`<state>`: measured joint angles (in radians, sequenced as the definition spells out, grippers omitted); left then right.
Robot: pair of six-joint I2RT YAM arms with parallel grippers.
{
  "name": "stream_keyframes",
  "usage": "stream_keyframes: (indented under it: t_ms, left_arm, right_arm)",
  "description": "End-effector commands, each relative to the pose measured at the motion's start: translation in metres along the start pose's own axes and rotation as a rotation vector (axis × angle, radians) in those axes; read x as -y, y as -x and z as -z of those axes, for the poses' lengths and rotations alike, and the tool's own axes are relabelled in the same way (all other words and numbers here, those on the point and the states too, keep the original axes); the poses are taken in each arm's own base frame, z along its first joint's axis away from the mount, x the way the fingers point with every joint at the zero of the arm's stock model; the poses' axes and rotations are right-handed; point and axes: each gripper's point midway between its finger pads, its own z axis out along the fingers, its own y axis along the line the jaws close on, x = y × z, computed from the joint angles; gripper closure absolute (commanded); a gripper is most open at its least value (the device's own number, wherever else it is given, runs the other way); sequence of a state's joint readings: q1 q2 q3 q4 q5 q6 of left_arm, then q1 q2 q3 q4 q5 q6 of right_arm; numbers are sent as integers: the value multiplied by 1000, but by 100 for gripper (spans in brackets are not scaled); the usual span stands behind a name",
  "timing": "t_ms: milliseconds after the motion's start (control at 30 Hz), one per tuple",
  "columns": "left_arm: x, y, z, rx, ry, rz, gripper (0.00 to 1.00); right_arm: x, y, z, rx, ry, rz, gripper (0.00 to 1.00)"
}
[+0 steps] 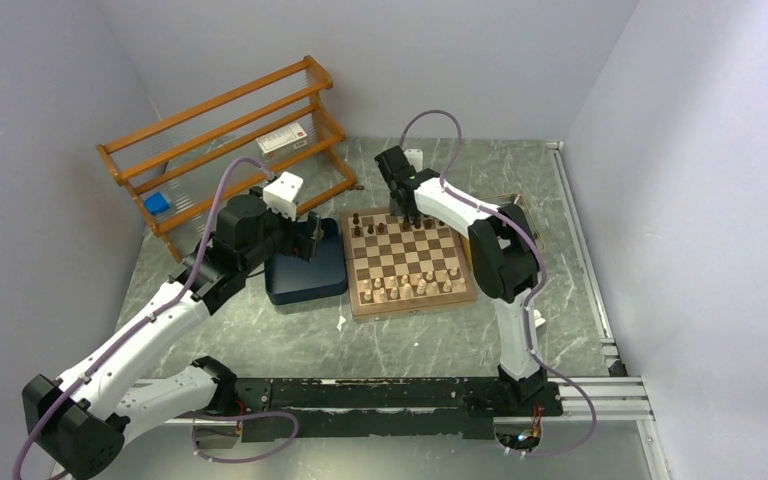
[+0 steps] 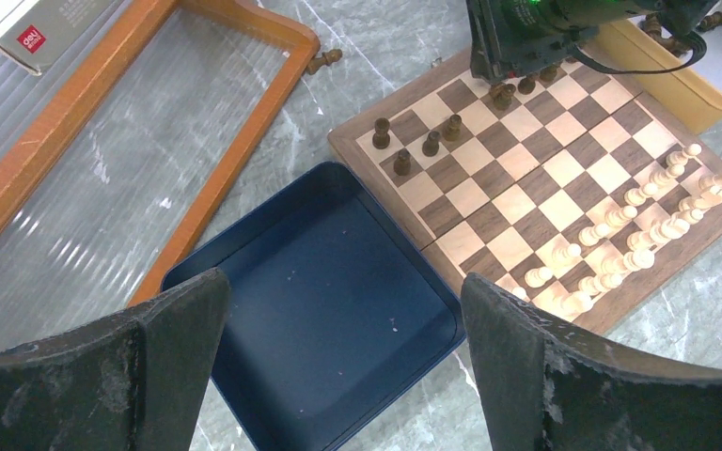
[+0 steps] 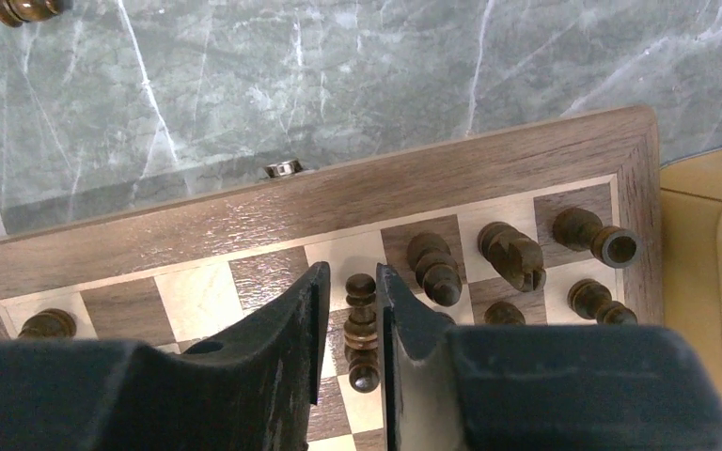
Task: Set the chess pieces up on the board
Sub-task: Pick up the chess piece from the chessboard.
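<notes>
Chess pieces (image 2: 431, 143) of dark wood stood in two clumps along the far ranks of the board (image 1: 412, 262), with one stray (image 2: 324, 61) lying on the table beyond the far-left corner. At the left, the left gripper (image 2: 343, 287) hung wide open and empty over the blue tray (image 2: 338, 310), which lay just beside the board's left edge. Over the middle of the board's far edge, the right gripper (image 3: 350, 282) had its jaws set narrowly round one upright piece (image 3: 361, 324). A sliver of gap showed on one side, so whether it actually held the piece could not be told. To place well, the piece probably needed centring on its square, flat on its base. The jaws would then part gently and rise straight up, since neighbours (image 3: 434, 268) stood just beside it. The table (image 1: 290, 340) was grey-green marbled and looked smooth and hard, so a toppled piece would likely roll. Plain pale walls (image 1: 50, 150) closed it in.
</notes>
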<state>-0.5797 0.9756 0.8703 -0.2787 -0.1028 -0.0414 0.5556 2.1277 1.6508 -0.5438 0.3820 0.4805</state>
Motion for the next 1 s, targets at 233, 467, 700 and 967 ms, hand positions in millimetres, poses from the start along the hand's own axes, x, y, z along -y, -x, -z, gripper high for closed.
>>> stream_keyframes:
  t_ms: [233,467,700,967]
  left_arm:
    - [1,8,4,29,-1,-4,3]
    - [1,8,4,29,-3,-4,3]
    - [0,7,4,27,2,-3,3]
    - [-2,6,3,28,16,13,3]
  right_arm:
    - [0,6,-7,-10,-35,71,73]
    - [2,1,-8,-34,-42,107,71]
    - [-1,-1,-10,-40,-25,115,76]
    - [-7,16,1,7,11,113,90]
